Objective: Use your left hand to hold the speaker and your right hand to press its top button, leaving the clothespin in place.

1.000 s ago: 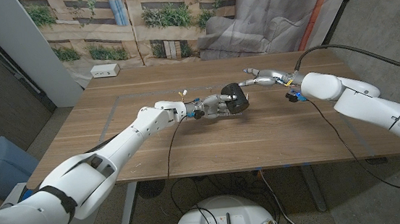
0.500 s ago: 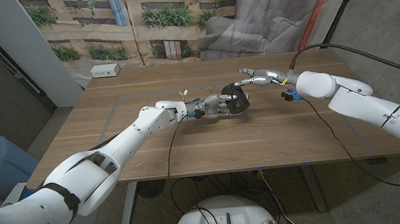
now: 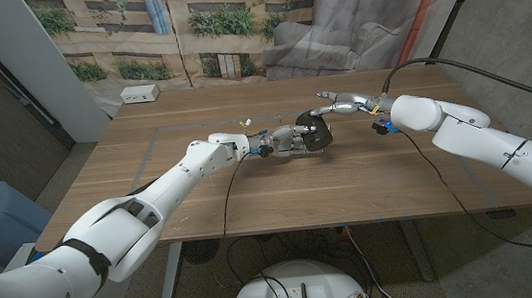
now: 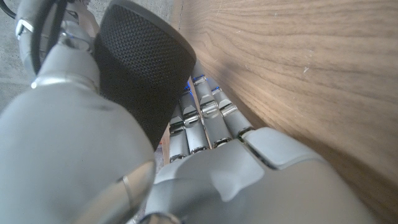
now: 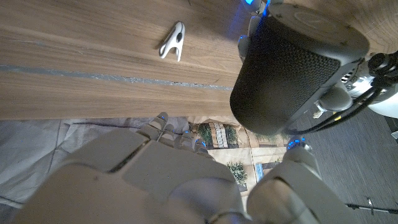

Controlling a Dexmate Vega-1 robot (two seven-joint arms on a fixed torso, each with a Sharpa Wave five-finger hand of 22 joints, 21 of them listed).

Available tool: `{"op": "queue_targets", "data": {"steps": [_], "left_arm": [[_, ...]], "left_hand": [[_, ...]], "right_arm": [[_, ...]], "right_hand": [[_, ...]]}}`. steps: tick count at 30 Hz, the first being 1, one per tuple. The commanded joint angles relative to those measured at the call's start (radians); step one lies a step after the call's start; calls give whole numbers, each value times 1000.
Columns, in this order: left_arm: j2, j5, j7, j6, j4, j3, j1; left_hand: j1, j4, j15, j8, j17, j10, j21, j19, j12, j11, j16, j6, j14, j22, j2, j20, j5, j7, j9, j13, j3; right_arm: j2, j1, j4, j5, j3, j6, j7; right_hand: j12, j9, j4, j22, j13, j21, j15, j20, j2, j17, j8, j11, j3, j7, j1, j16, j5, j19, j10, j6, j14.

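At the wooden table (image 3: 279, 191), we are gripping the black speaker (image 3: 313, 130) in our left hand (image 3: 283, 141), fingers wrapping its mesh side near the middle of the tabletop. We are reaching in from the right with our right hand (image 3: 344, 104), its fingertips (image 3: 323, 96) hanging just above and beside the speaker's top; we cannot tell whether they are touching it, but that hand is spread open. The left wrist view is giving us what the head view is not: fingers (image 4: 202, 118) lying against the speaker's mesh between it and the wood. The right wrist view is showing the pale clothespin (image 5: 172, 41) lying alone on the boards beyond the speaker, apart from both hands. Farther back, a white box (image 3: 139, 94) is sitting at the table's far left corner.
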Motion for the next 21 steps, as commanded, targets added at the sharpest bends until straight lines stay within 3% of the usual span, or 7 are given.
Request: {"op": "queue_targets", "data": {"steps": [1, 21], "left_arm": [[-6, 9, -10, -5, 14, 1, -6], [-2, 9, -14, 0, 1, -1, 2]], "left_hand": [[11, 1, -234, 123, 2, 207, -2, 10, -3, -195, 7, 224, 131, 3, 298, -138, 7, -81, 2, 136, 87], [4, 1, -233, 125, 5, 214, -2, 11, -8, -193, 6, 228, 134, 3, 298, -137, 7, -83, 1, 139, 93]], "right_arm": [[5, 2, 8, -13, -10, -10, 3], [5, -6, 5, -15, -17, -28, 4]], "right_hand": [[9, 4, 0, 4, 3, 8, 1, 11, 7, 3, 7, 1, 0, -8, 1, 7, 7, 3, -8, -68, -23], [10, 4, -1, 4, 3, 10, 1, 12, 10, 2, 8, 2, 0, -10, 2, 10, 8, 6, -14, -74, -24]]}}
